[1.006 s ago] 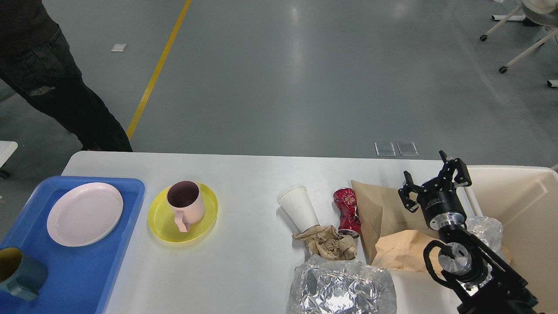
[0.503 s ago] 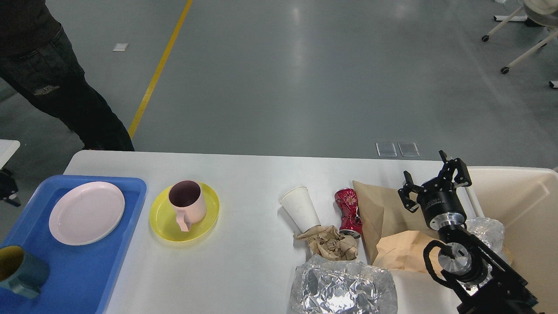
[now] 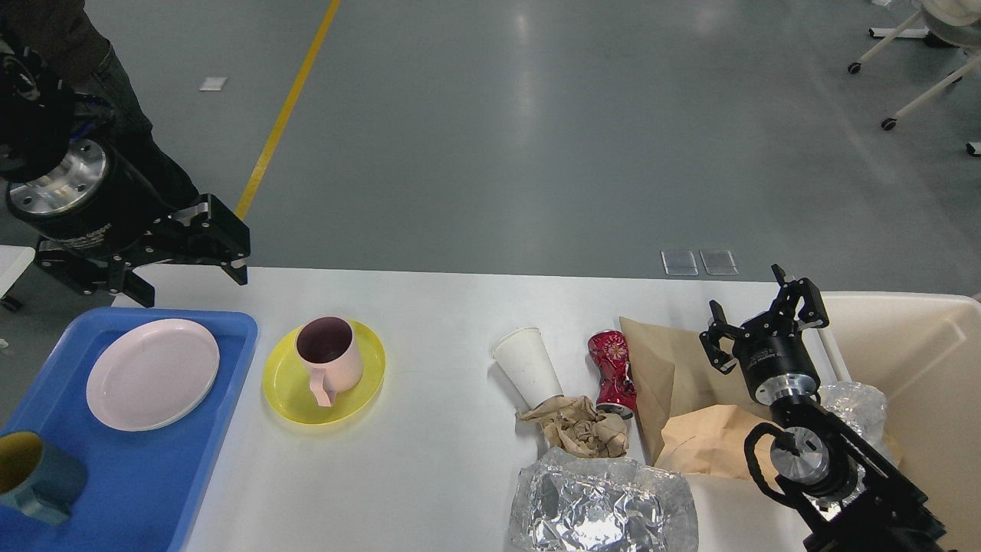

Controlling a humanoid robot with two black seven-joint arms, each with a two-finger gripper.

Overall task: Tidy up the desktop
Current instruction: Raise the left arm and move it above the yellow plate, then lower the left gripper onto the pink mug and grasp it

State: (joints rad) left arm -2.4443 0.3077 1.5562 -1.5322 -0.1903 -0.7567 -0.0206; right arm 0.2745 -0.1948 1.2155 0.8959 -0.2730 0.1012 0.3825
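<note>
The desktop fills the lower half of the head view, white and faintly glossy, and everything else is placed against the yellow plate that sits left of its middle. Nearest the robot, well to the right of that plate, a crumpled sheet of foil lies at the front edge. At the front far left, a dark teal mug stands on the blue tray. The right arm rises from the lower right corner over a tan paper bag.

A step farther back, a wad of brown paper touches the base of a tipped white paper cup and the foot of a dented red can, all right of the plate. A pink mug stands upright on the plate itself (handle toward the robot). Left of the plate, on the tray, rests a pale pink plate. The right gripper hovers far right of the plate, above the bag and beside the beige bin, its fingers spread wide and holding nothing.

Farthest, up and left of the plate, the left gripper hangs over the back left corner, jaws apart and empty.
</note>
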